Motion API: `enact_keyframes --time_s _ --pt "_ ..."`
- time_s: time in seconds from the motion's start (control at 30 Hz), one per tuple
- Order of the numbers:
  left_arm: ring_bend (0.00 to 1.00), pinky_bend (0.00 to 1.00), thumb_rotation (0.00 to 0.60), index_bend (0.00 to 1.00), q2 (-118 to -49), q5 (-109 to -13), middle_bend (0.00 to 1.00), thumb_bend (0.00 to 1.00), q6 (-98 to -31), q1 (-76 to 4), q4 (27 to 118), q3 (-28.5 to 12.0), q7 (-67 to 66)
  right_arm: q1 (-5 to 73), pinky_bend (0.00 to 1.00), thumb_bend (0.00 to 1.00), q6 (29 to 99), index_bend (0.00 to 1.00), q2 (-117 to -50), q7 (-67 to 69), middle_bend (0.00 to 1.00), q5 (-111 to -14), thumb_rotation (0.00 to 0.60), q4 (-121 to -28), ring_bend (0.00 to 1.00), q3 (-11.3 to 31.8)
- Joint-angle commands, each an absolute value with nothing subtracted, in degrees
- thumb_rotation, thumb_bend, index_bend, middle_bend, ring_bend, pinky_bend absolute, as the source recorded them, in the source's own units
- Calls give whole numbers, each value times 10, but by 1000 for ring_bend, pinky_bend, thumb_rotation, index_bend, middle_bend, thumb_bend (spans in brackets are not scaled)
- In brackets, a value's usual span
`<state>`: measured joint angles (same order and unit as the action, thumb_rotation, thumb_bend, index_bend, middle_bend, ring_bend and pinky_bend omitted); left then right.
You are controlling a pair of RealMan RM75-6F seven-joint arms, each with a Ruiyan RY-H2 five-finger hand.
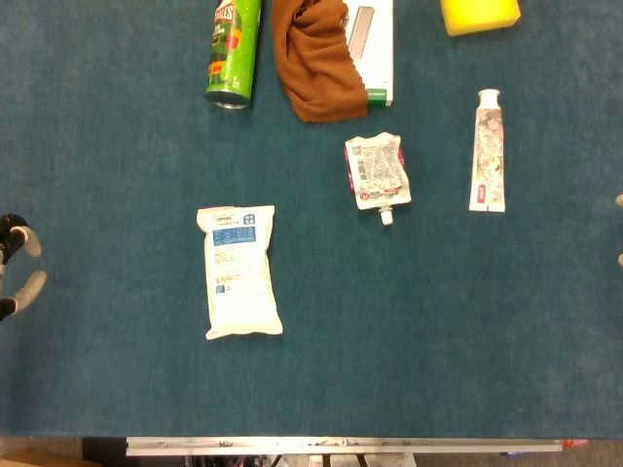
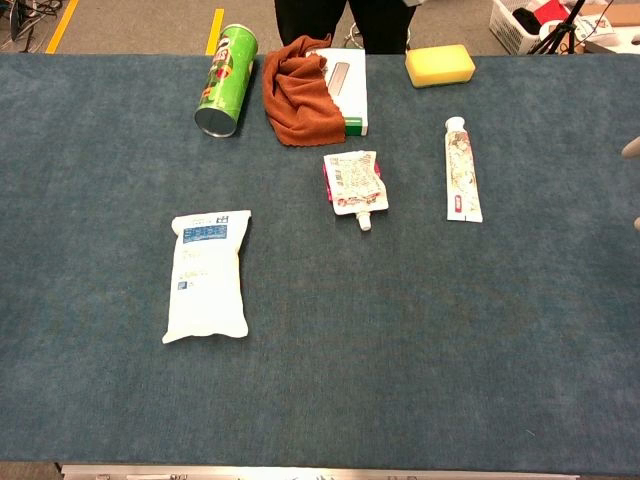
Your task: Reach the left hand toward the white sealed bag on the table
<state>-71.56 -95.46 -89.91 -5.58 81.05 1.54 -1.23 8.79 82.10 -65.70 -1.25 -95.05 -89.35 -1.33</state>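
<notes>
The white sealed bag (image 1: 239,270) lies flat on the blue table, left of centre, with blue print near its top; the chest view shows the same bag (image 2: 207,275). My left hand (image 1: 17,265) peeks in at the far left edge of the head view, well to the left of the bag and apart from it. Its fingers are spread and hold nothing. Of my right hand (image 1: 619,231) only two pale fingertips (image 2: 631,149) show at the right edge, apart from each other and touching nothing.
At the back lie a green chip can (image 1: 234,51), an orange-brown cloth (image 1: 316,58) draped over a white box (image 1: 377,49), and a yellow sponge (image 1: 479,15). A crumpled spout pouch (image 1: 377,172) and a toothpaste tube (image 1: 488,151) lie right of centre.
</notes>
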Motion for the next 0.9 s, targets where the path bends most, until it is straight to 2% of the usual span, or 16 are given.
enact_keyframes --time_s 0.03,0.9 --pt "586 853 600 536 -715 -953 436 201 -899 -56 812 14 -10 87 375 165 822 347 -657 -14 333 -951 600 -893 280 -14" --pt "593 843 600 537 -721 -953 436 201 -883 -63 801 19 7 80 375 167 820 366 -653 -41 344 -942 600 -909 281 -15"
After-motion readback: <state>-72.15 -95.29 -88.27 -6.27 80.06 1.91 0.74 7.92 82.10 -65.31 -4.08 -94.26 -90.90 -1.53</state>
